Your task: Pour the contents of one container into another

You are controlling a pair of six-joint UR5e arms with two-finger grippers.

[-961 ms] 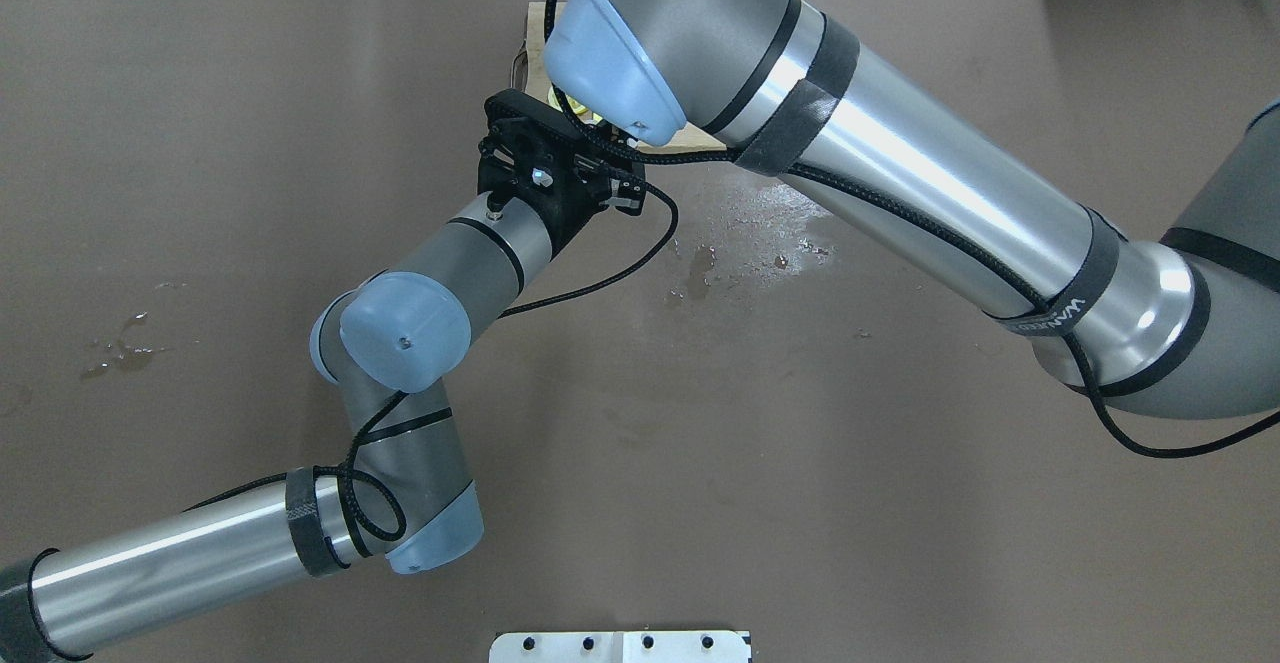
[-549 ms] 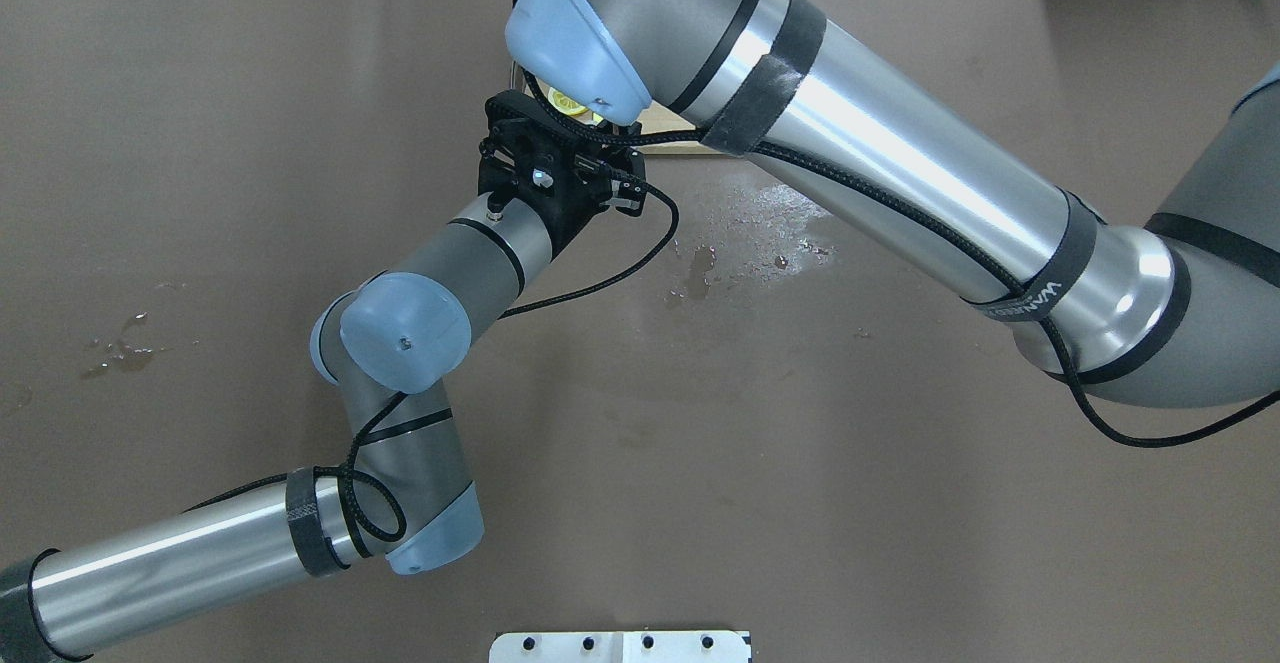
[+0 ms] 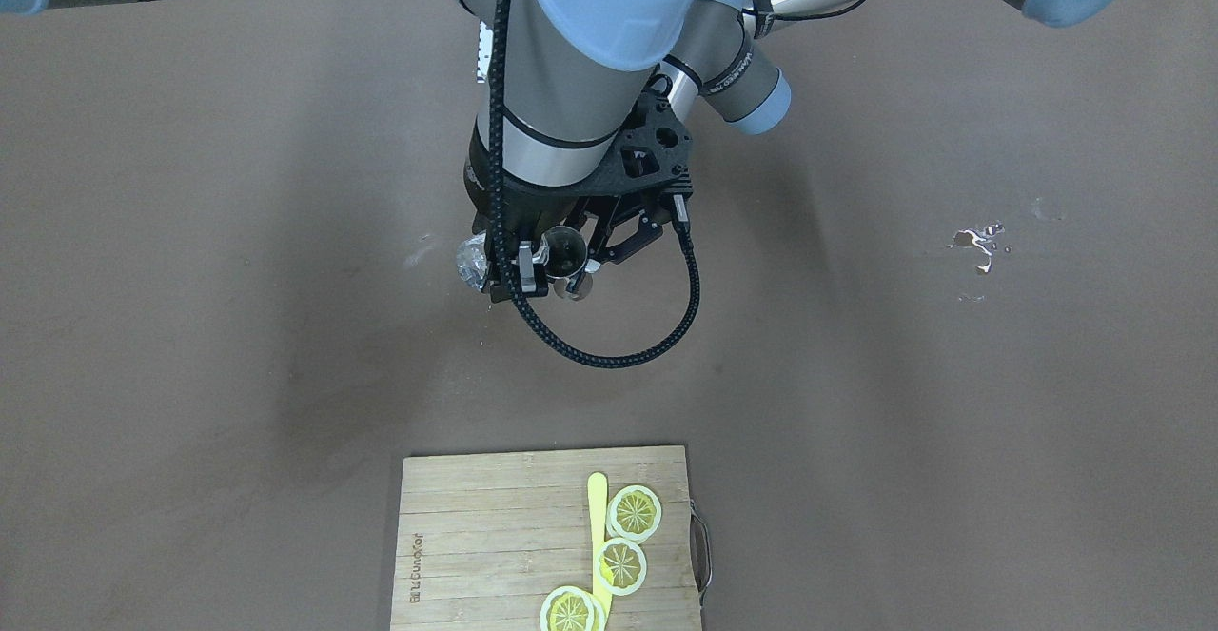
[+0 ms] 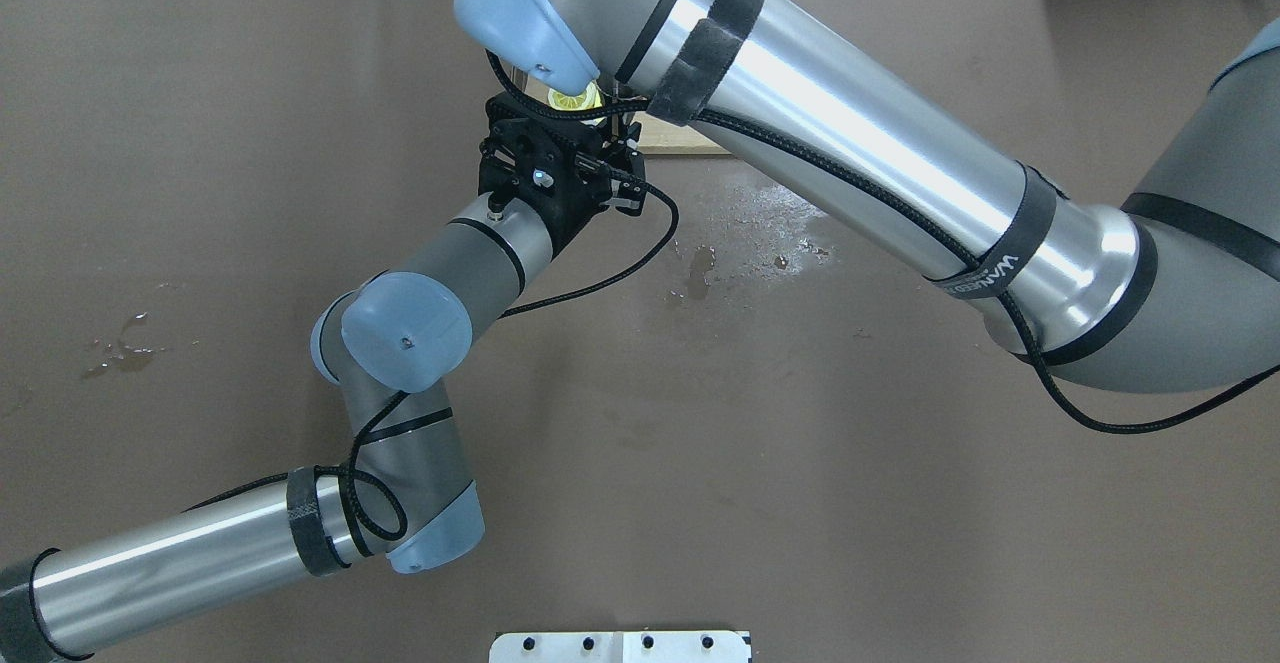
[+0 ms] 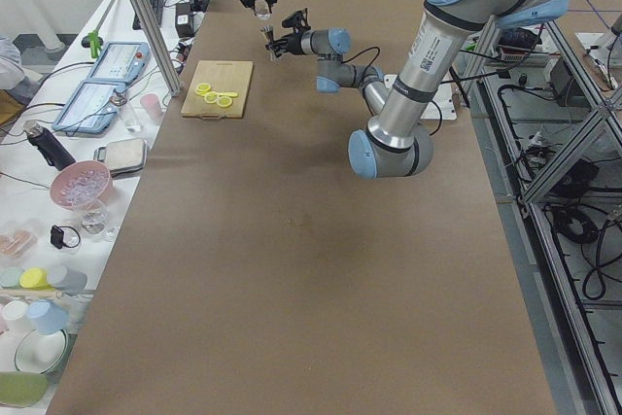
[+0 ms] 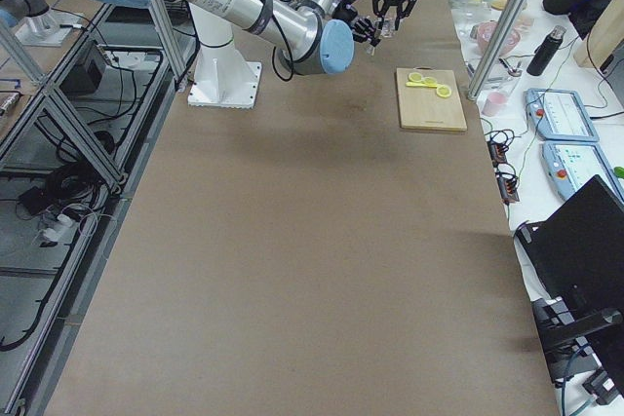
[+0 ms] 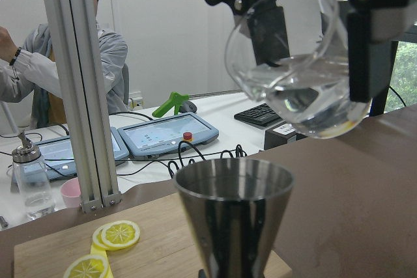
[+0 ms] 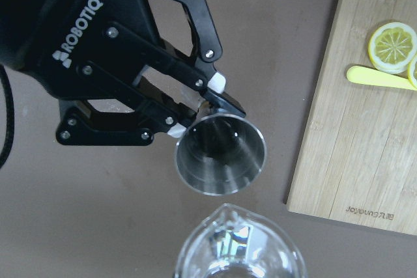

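Steel cup (image 7: 234, 219), bottom centre in the left wrist view, sits clamped in the left end effector (image 8: 195, 107); the right end effector (image 7: 311, 27) grips a tilted glass beaker (image 7: 296, 76) just above.

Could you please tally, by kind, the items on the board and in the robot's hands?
Lemon slices: 4
Yellow stick: 1
Glass beaker: 1
Steel cup: 1
Total: 7
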